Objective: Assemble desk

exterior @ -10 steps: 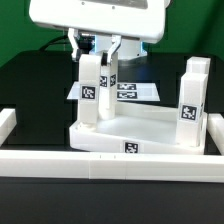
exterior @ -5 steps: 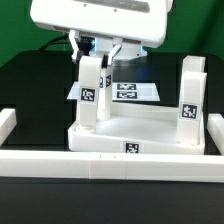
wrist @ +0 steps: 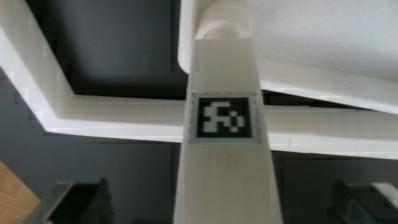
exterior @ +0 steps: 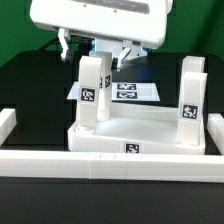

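The white tabletop [exterior: 140, 133] lies upside down in the middle of the black table. Two tagged legs stand upright on their corners at the exterior view's left, and two more legs stand on the corners at the right. My gripper [exterior: 93, 50] hangs over the top of one of the left legs, open, with a finger [exterior: 65, 44] clear on each side. In the wrist view the same leg [wrist: 222, 120] runs between my dark fingers [wrist: 80, 205], with a gap on both sides, down to the tabletop's rim [wrist: 116, 122].
A long white border rail [exterior: 110, 163] runs across the front, with side rails at the exterior view's left [exterior: 6, 125] and right [exterior: 216, 130]. The marker board [exterior: 130, 91] lies flat behind the tabletop.
My fingers have spread apart and let go of one of the left legs, which stays upright where it was. The arm has hardly moved.
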{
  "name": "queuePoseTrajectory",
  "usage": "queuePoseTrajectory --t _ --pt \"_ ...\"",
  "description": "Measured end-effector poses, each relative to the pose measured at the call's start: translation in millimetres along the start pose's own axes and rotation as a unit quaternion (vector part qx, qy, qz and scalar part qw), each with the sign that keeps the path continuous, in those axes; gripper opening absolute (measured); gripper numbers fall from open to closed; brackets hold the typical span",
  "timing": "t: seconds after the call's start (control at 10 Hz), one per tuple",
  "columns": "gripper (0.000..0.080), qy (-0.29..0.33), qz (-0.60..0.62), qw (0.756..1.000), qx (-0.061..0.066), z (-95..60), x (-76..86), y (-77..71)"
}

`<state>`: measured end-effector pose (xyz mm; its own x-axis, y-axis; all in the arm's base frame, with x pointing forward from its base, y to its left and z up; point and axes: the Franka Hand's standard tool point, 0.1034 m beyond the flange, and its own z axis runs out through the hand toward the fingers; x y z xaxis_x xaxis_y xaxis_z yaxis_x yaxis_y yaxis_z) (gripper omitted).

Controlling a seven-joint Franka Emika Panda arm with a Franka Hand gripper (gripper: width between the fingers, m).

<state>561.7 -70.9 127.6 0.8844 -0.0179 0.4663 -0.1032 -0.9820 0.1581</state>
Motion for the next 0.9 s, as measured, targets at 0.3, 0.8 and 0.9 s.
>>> queuePoseTrajectory --t 0.3,0.8,0.9 --pt "0.0648 -0.003 0.003 1.0 0.006 -7.4 5.7 1.6" --pt "0.0649 -0.033 0.009 0.999 0.024 -16.7 15.7 2.3" --pt "0.0649 -0.032 0.009 0.999 0.024 -17.1 17.3 2.4"
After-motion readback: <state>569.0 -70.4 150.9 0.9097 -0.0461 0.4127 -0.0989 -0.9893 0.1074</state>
